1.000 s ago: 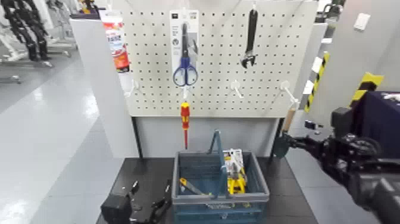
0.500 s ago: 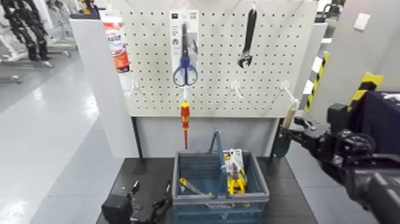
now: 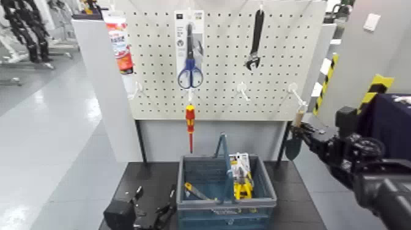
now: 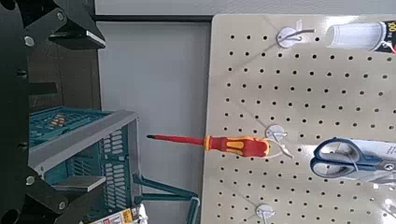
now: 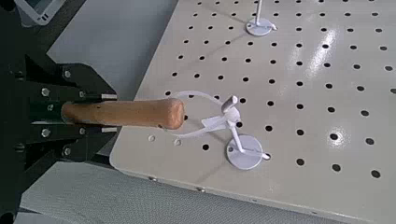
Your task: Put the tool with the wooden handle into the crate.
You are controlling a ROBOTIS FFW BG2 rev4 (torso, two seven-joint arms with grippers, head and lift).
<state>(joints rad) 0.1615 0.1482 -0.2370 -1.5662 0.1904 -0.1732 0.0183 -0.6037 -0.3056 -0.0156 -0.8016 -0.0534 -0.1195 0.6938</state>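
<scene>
the right gripper has moved sideways slightly since a second ago and has now closed around the lower part of the handle of the trowel. the trowel's blade has swung a little rightward, leaving it more nearly upright than before.

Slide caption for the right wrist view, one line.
Right gripper closed on the wooden-handled trowel, its loop around the white pegboard hook.

Bright, even light; white glare patches on pegboard; soft hook shadows.
</scene>
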